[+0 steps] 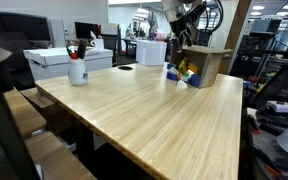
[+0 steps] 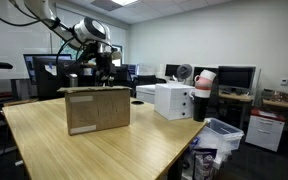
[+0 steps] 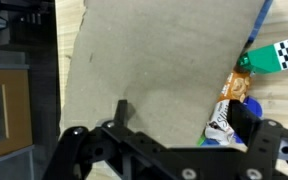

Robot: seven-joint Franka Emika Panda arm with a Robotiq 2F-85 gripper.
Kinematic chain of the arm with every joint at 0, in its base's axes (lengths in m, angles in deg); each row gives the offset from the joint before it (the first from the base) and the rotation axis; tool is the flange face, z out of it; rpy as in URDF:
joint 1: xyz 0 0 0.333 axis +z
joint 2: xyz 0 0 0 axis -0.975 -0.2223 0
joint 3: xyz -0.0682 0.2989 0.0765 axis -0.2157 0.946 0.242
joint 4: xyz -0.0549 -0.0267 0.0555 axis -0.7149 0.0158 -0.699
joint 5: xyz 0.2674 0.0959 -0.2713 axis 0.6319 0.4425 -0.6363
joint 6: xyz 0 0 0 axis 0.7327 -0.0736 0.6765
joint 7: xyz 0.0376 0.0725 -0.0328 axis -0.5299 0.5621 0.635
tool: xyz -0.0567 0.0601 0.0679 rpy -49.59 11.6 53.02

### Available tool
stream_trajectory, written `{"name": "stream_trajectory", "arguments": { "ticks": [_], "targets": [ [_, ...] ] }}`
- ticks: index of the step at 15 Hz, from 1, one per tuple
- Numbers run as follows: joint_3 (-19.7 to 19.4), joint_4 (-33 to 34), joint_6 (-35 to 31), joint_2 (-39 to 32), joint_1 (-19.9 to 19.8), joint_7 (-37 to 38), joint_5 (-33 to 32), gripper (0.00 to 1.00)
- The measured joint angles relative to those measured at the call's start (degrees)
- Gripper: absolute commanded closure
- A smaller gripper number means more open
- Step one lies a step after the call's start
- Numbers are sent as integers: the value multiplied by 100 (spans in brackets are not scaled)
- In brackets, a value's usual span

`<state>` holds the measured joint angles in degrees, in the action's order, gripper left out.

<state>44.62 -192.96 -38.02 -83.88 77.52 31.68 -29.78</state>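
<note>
Cardboard box (image 1: 209,66): stands on the wooden table (image 1: 154,125). It is plain brown, and a flat panel of it fills most of the wrist view (image 3: 154,70).
Jaws: spread wide and holding nothing. They hang straight above the cardboard box, apart from it, on the end of the arm (image 2: 82,30).
Bright packets (image 1: 184,72): a small heap of coloured wrappers and toys at the foot of the cardboard box. In the wrist view (image 3: 234,100) they lie along one edge of it. They touch it and spill out of it.
White mug (image 1: 77,70): well apart from the cardboard box, across the table, with pens standing in it.
White drawer unit (image 2: 172,100): just beyond the cardboard box, on the same table.
How the box should handle: probably light and fairly stiff along its folds. The broad panels look soft enough to bow inward under a hard squeeze. The cardboard is matt, so slipping seems unlikely.
Where to take hold: the full width looks too broad for the jaws. A single wall or a raised flap at the top rim, pinched from both faces near a corner where the board is stiffest, seems the better grip.
Risk: a pinch at mid-panel could crease the box or tip it onto the bright packets.
</note>
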Motion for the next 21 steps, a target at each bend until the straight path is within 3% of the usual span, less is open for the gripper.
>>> {"name": "stream_trajectory", "arguments": {
  "ticks": [6, 21],
  "targets": [
    [-80, 299, 10, 4, -86, -543, 1019, 0],
    [-201, 659, 373, 7, -400, -2041, 2830, 0]
  ]
}}
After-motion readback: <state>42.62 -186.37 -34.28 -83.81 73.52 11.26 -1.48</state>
